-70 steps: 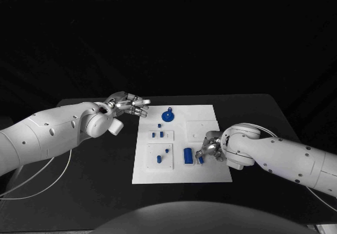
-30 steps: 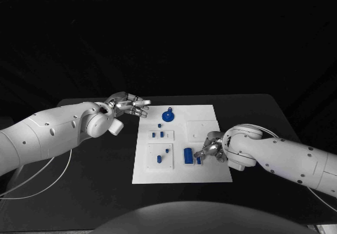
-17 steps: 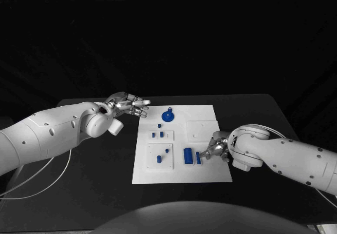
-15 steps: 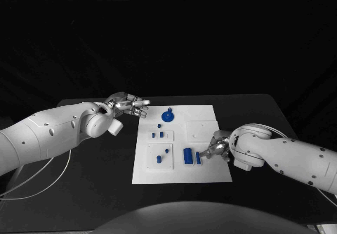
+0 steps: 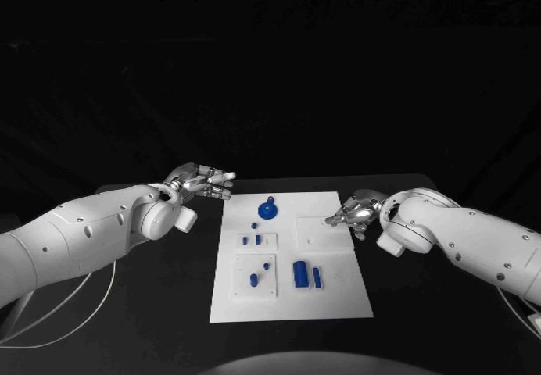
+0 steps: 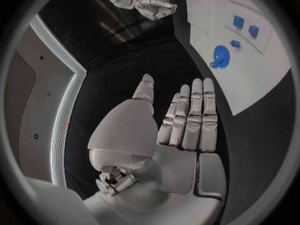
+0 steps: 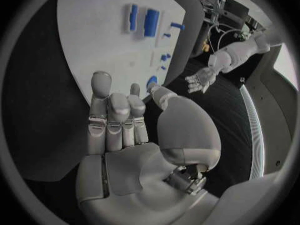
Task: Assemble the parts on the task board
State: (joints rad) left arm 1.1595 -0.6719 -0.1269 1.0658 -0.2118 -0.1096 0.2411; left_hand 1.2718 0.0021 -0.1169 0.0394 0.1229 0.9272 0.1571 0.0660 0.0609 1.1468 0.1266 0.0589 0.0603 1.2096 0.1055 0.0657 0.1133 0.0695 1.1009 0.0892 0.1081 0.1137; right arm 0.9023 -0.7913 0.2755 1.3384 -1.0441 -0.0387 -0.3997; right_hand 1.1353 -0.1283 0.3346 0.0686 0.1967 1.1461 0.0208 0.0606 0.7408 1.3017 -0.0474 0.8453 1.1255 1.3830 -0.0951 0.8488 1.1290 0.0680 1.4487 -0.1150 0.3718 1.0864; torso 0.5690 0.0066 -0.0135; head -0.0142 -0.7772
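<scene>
The white task board lies in the middle of the black table. On it are a round blue part with a handle, several small blue pieces, a large blue block and a slim blue piece beside it. My right hand hovers by the board's far right edge, fingers apart, holding nothing. My left hand hangs off the board's far left corner, also holding nothing. The left wrist view shows the left hand with straight fingers, with the round part beyond them. The right wrist view shows the right hand over the board.
Bare black tabletop surrounds the board on both sides. White cables trail under my left arm. In the left wrist view the right hand sits across the board; in the right wrist view the left hand shows beyond it.
The camera has shifted. My right hand has left the slim blue piece beside the large block and drawn back to the board's far right edge. The left hand has hardly moved.
</scene>
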